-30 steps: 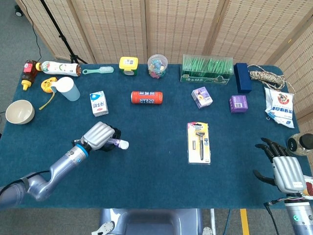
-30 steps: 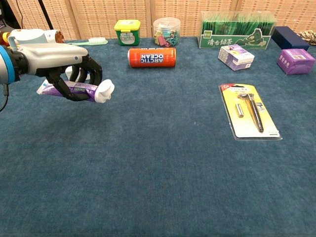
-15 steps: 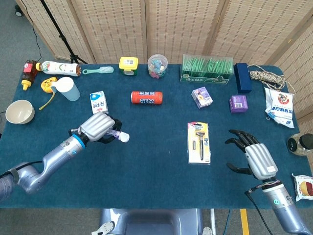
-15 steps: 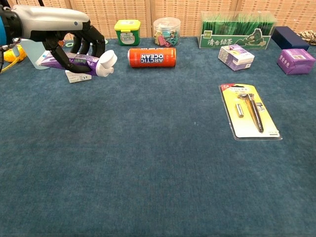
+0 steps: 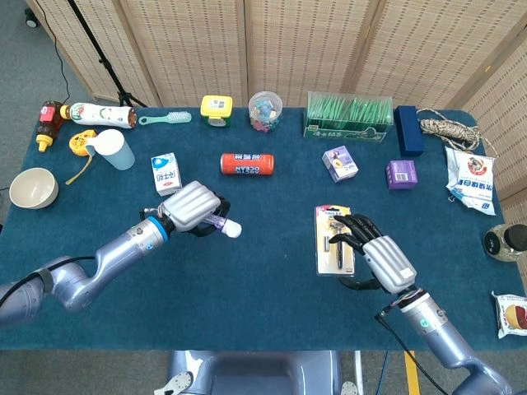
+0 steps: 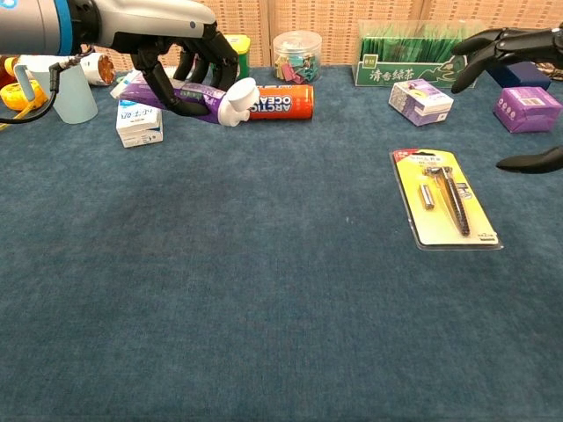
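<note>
- Left hand [image 5: 191,207]: fingers wrapped round a purple toothpaste tube [image 6: 180,91]; tube held clear of the table [image 5: 247,313], roughly level, white cap [image 6: 237,101] pointing toward the robot's right; small milk carton [image 5: 166,174] lies just behind the hand, orange can [image 5: 251,164] near the cap end.
- Risk, left side: the grasp sits on the soft tube body; a tightening grip may squeeze paste against the cap, a loosening one may let the tube slide out cap-first; a low sweep could knock the can, which lies on its side and would roll.
- Razor blister pack [image 5: 334,238]: flat on the cloth, between the two hands.
- Right hand [image 5: 380,262]: fingers spread wide, holding nothing; poised over the pack's right edge, contact not discernible.
- Risk, right side: the flat card offers little purchase; fingertips may push it along the cloth instead of lifting it.
</note>
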Motion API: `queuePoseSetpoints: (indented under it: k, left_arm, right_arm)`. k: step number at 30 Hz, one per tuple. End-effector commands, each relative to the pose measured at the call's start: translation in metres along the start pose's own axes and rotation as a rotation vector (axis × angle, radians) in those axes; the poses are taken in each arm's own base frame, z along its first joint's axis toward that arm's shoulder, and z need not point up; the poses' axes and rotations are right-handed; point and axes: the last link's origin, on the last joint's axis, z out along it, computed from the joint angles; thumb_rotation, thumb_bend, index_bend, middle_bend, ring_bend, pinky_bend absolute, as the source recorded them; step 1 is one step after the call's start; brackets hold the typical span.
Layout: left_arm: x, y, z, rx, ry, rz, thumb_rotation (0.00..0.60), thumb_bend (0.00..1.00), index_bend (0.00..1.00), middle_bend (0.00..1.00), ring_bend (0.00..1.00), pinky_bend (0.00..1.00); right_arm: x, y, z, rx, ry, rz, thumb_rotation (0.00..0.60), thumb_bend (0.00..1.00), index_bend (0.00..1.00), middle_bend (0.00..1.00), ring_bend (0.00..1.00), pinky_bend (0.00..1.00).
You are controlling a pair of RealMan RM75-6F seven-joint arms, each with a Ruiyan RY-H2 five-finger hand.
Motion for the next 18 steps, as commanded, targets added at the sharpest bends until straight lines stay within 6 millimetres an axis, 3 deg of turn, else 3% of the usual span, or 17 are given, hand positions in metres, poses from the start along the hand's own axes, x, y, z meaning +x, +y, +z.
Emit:
queuePoseSetpoints:
  k: [1, 9, 14, 18]
  left_arm:
    - [0.002, 0.007, 0.009, -0.012, -0.004, -0.001, 0.6, 0.38, 0.65, 0.53, 0.52, 0.53]
    - [0.01, 0.025, 0.031, -0.025, -0.023, 0.018, 0.6, 0.38, 0.65, 0.53, 0.52, 0.53]
    - [0.013, 0.036, 0.04, -0.032, -0.028, 0.029, 0.6, 0.38, 0.65, 0.53, 0.52, 0.53]
    - [0.017, 0.046, 0.047, -0.033, -0.023, 0.039, 0.6, 0.38, 0.65, 0.53, 0.53, 0.53]
  right_arm:
    - [-0.004, -0.001, 0.007, 0.013, -0.011, 0.007, 0.6, 0.22, 0.24, 0.03, 0.0, 0.0]
    - [-0.015, -0.003, 0.026, 0.041, -0.055, 0.006, 0.6, 0.22, 0.15, 0.0, 0.0, 0.0]
    - [-0.019, -0.005, 0.036, 0.059, -0.061, 0.012, 0.6, 0.22, 0.26, 0.0, 0.0, 0.0]
    - [-0.02, -0.009, 0.046, 0.081, -0.056, 0.016, 0.6, 0.22, 0.28, 0.0, 0.0, 0.0]
